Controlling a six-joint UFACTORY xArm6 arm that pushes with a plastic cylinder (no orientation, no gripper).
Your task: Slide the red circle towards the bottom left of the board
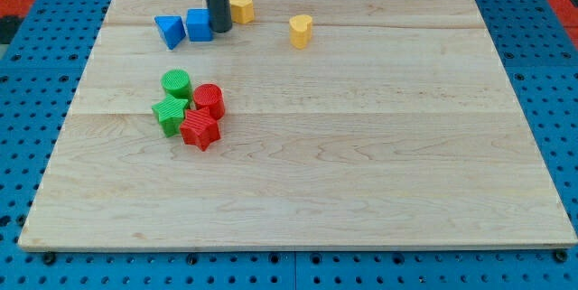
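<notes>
With my tip (220, 30) sitting near the desk's (379, 182) top edge beside the blue square block (200, 25), gripping nothing, it should be approaching the red cylindrical circle block (209, 100), clustered left of centre, from its upper-right side.

Tool tip (220, 30) beside blue cube (199, 25), well above red circle (209, 100).

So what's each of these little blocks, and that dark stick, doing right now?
My tip: on the board, between the blue cube and yellow block.
Blue triangle: beside the blue cube.
Yellow heart: alone.
Red circle: clustered with green circle, green star, red star.
</notes>
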